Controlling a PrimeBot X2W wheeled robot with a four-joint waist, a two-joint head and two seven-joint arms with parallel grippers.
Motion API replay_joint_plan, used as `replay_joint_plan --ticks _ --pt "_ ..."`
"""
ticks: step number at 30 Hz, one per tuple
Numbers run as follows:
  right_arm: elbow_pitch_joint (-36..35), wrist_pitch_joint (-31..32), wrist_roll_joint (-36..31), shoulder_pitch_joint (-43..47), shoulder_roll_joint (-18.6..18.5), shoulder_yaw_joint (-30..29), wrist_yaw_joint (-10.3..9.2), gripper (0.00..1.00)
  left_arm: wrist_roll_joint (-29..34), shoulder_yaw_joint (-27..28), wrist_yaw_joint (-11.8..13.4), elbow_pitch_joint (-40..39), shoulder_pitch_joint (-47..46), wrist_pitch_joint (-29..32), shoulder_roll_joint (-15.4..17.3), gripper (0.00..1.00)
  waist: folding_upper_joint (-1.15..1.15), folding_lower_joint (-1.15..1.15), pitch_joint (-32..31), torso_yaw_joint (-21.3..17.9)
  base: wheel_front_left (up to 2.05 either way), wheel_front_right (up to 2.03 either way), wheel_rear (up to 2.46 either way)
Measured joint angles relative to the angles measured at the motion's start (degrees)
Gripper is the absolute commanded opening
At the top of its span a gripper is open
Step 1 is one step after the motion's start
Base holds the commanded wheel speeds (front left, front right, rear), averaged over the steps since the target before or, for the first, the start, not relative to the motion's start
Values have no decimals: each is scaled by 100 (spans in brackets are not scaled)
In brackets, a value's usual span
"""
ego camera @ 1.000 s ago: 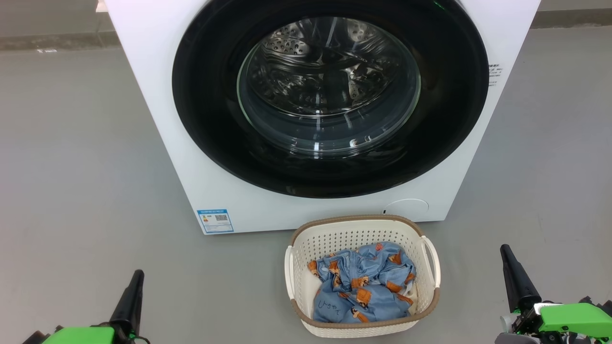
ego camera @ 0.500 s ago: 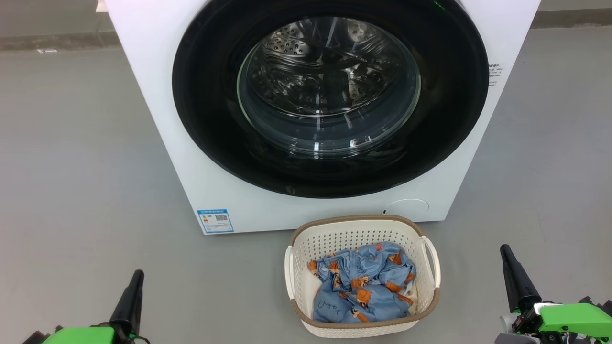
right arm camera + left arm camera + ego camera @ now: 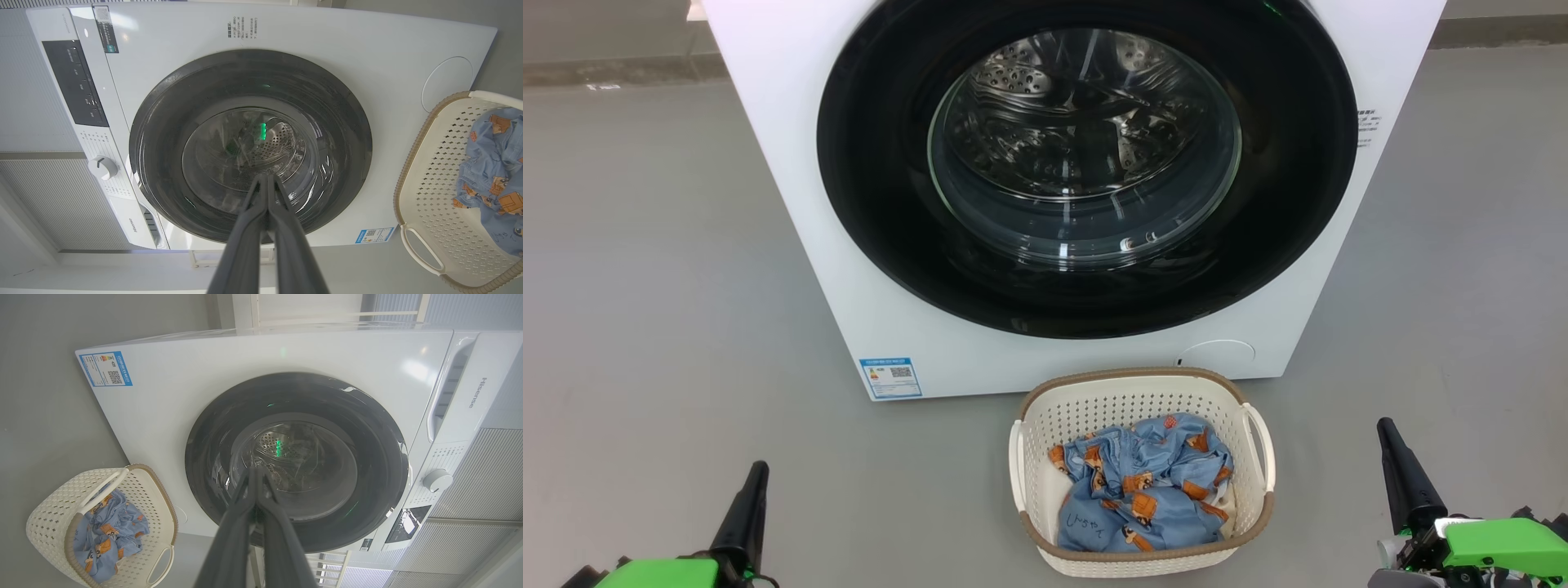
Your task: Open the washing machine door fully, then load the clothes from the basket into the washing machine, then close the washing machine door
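Observation:
The white washing machine (image 3: 792,180) stands ahead with its round black-rimmed door (image 3: 1086,163) closed flat against the front; the steel drum shows through the glass. On the floor before it sits the cream basket (image 3: 1094,408) holding the crumpled light blue clothes (image 3: 1143,486). My left gripper (image 3: 756,469) is low at the left, shut and empty. At the lower right my right gripper (image 3: 1387,426) is likewise shut and empty. Both stand well back from the machine. In the wrist views the door (image 3: 296,461) (image 3: 249,145) lies beyond the closed fingertips.
Grey floor spreads to both sides of the machine. A blue label sticker (image 3: 890,377) and a round cover (image 3: 1217,355) sit low on the front. The control panel with a knob (image 3: 103,167) and a detergent drawer (image 3: 449,375) lies along the machine's top.

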Motion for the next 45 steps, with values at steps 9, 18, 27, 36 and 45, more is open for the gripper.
replay_joint_plan --ticks 9,18,27,36,45 --pt "2 0 0 1 0 0 0 0 0 0 0 2 1 0 0 0 0 0 0 0 0 0 0" --pt "427 -38 0 328 93 10 0 100 -11 -64 27 407 374 -27 -182 100 0 0 15 -1 0 0 0" --pt "318 -210 -56 328 90 107 0 100 19 -126 26 349 374 -190 -178 100 0 1 8 -1 0 0 0" --pt "176 -339 -449 330 80 160 0 100 327 -119 26 285 376 -352 -175 100 0 1 13 6 0 0 0" --pt "-8 -498 -1207 339 47 243 0 100 837 -71 26 199 381 -486 -171 100 0 1 11 15 0 0 0"
